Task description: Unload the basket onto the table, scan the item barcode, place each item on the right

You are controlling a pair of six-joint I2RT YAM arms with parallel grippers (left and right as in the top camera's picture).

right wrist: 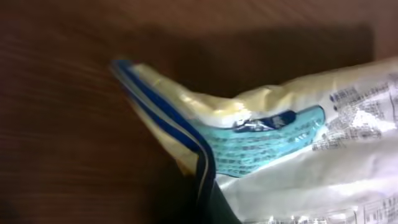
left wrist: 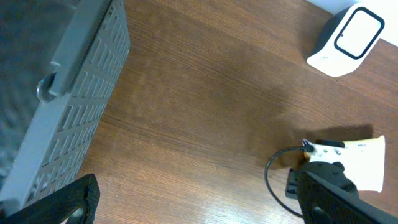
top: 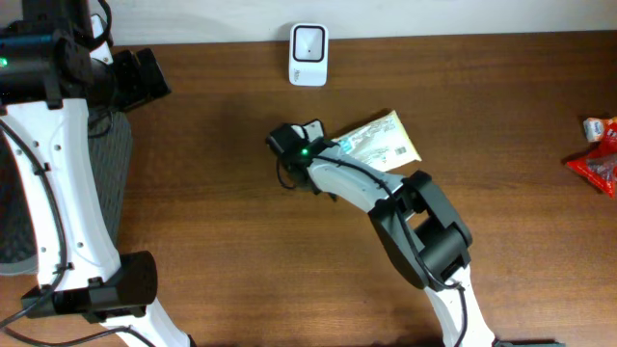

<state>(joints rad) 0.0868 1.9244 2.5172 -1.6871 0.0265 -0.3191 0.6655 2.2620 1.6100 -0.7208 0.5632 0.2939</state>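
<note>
**Gripping the packet short of the scanner**

You have a brown wood-grain surface (top: 241,251) under everything. At its left side sits a grey slatted plastic crate (left wrist: 81,106), the biggest thing on it, and your white left arm (top: 67,164) rises over it. The left tool (top: 154,85) hangs near the far left corner with its jaws spread wide.

Your white-and-black right arm (top: 424,231) reaches from the near edge toward the middle of the surface. The right tool (top: 323,142) is clamped on the left end of the pale yellow plastic packet (top: 381,143), which has a turquoise and white label. In the right wrist view that end is bunched up, its blue-edged seam running down toward the tool. The rest of the packet stretches to the right of the tool. You cannot tell whether it rests on the surface or hangs clear.

The white barcode scanner (top: 308,55), with its dark-rimmed window, stands at the far edge. It is apart from the packet and a little to its left. A small red wrapper (top: 600,159) lies at the right edge, well apart from the packet.
</note>
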